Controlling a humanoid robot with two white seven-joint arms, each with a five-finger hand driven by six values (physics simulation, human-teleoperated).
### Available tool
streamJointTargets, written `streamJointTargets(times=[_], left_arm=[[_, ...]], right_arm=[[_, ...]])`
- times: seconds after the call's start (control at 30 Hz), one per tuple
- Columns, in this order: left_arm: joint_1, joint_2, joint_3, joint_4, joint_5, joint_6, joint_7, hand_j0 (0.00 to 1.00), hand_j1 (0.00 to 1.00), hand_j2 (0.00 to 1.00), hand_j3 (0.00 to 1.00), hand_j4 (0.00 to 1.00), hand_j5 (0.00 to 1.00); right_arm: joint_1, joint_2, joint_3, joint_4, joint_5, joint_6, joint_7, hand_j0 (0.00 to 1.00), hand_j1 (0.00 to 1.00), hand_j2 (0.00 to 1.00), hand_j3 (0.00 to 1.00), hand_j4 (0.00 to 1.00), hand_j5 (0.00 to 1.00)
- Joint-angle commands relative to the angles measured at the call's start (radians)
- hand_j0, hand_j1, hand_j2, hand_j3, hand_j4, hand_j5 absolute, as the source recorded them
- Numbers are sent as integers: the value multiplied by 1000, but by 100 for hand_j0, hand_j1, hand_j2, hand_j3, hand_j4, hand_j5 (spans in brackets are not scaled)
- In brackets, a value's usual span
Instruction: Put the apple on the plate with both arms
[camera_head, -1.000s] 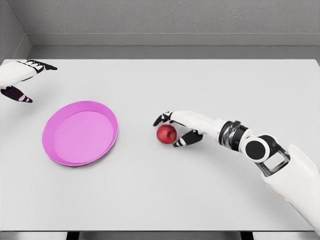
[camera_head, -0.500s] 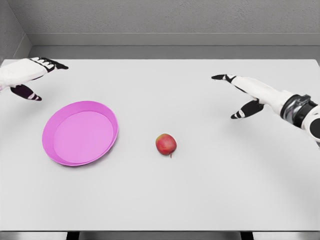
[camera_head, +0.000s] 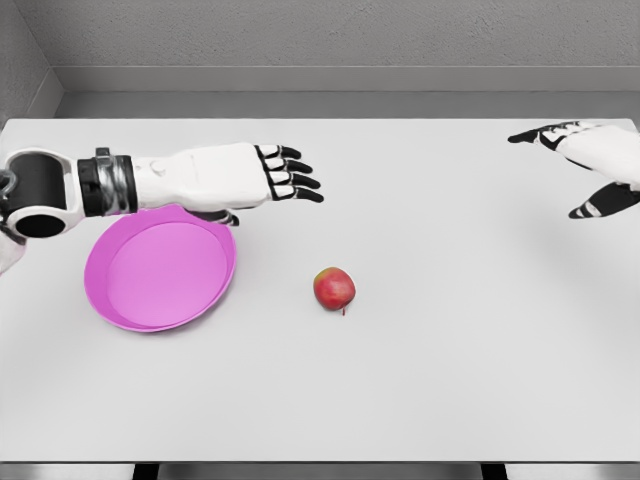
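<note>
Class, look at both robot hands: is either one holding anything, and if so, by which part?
Nothing is held. The left hand and right hand are both open, and the apple lies alone on the table.

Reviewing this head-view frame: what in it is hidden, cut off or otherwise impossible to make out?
- Round pink plate: its far rim is covered by the left forearm, head view.
- Left hand: thumb mostly hidden beneath the palm.
- Right hand: its arm is cut off by the right picture edge.
- Small red apple: its underside and far side face away from the camera.
- White table: the near corners are cut off by the left and right sides of the picture.
</note>
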Motion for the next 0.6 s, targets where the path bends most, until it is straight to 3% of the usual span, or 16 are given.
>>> streamJointTargets(times=[0.0, 0.1, 0.3, 0.37, 0.57], left_arm=[[0, -31, -62, -32, 9, 1, -20, 100, 100, 100, 100, 100, 100], [-37, -86, -142, -35, 15, 1, -30, 100, 100, 100, 100, 100, 100], [-63, -131, -194, -35, 24, 1, -104, 100, 100, 100, 100, 100, 100], [-64, -152, -222, -29, 18, 1, -147, 100, 100, 100, 100, 100, 100], [-64, -174, -225, -18, 4, 1, -181, 100, 100, 100, 100, 100, 100]], right_arm=[[0, -18, 0, 0, -1, -154, 4, 100, 100, 100, 100, 100, 100], [18, -11, 2, 0, -1, -160, 4, 100, 100, 100, 100, 100, 100], [51, 3, 0, 1, -4, -151, 3, 100, 100, 100, 100, 100, 100], [51, 37, -2, 0, -4, -151, 3, 100, 100, 100, 100, 100, 100], [58, 40, -51, 15, -10, -151, 3, 100, 100, 100, 100, 100, 100]])
